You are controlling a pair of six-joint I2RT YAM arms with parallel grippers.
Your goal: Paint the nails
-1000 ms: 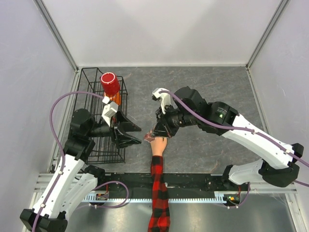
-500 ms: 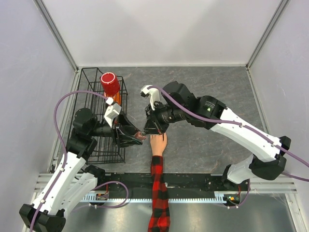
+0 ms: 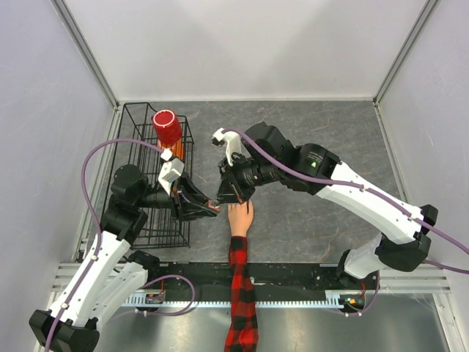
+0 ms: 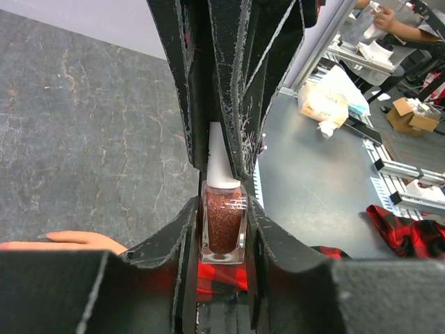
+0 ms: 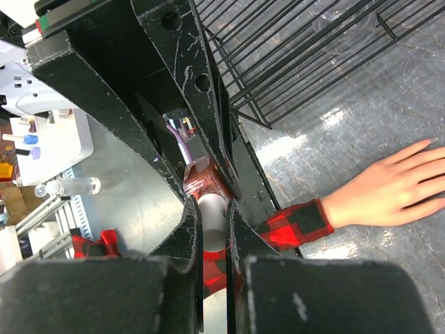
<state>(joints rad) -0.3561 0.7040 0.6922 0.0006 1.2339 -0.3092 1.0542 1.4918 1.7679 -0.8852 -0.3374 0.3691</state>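
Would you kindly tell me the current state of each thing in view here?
left gripper: shut on the nail polish bottle.
right gripper: shut on the white cap.
nail polish bottle: gripped by both grippers, white cap on.
mannequin hand: flat on the table, palm down.
nails: too small to judge.
red cup: apparently upright, in the wire basket.

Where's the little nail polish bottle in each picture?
Top camera: the bottle sits mid-picture, just left of the fake hand.
Left wrist: bottle at bottom centre, hand lower left.
Right wrist: bottle lower centre, hand right.
Shared landmark: that hand.
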